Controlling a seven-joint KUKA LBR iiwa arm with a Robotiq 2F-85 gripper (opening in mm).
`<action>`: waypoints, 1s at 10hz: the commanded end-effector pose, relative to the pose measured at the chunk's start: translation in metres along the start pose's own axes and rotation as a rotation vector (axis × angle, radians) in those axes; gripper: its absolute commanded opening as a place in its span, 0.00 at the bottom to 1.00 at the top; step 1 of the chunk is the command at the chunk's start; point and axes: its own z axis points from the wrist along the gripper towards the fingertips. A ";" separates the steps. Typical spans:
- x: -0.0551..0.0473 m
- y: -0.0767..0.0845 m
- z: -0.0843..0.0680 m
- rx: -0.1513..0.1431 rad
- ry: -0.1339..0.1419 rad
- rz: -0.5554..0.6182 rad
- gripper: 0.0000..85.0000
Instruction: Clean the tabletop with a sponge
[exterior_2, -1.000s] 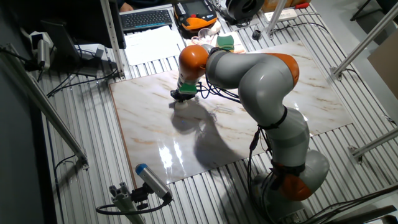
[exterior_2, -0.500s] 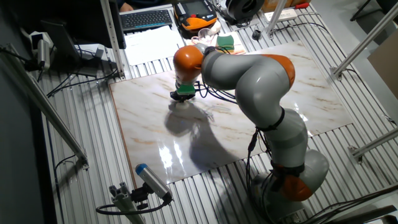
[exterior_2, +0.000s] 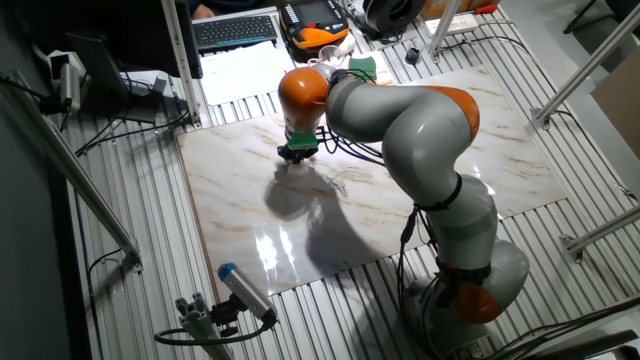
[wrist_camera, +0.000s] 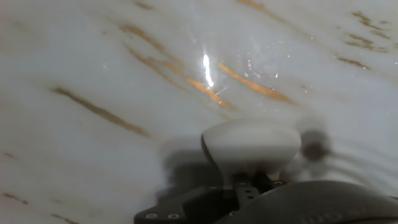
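The gripper (exterior_2: 297, 155) clamps the sponge (wrist_camera: 252, 146) on the marble tabletop's (exterior_2: 250, 190) twelve o'clock side; excess pressure could dislodge it.

Robotics lab bench, not a home or kitchen.

Ribbed grey metal table (exterior_2: 130, 260) carries the marble-pattern tabletop (exterior_2: 240, 200) at centre, with a grey-and-orange arm (exterior_2: 420, 130) mounted at 5 o'clock. Aluminium frame struts (exterior_2: 70, 170) cross at 9 o'clock and 2 o'clock. Black cables (exterior_2: 120, 130) trail over the ribs at 10 o'clock. A keyboard (exterior_2: 235, 30) and an orange-and-black handheld control unit (exterior_2: 320, 25) sit at 12 o'clock. A camera on a small stand (exterior_2: 235, 300) sits at 7 o'clock.
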 end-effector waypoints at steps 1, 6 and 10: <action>-0.001 -0.006 0.001 -0.004 -0.002 -0.010 0.00; -0.007 -0.052 -0.020 -0.014 0.003 -0.082 0.00; -0.013 -0.103 -0.037 -0.055 -0.014 -0.133 0.00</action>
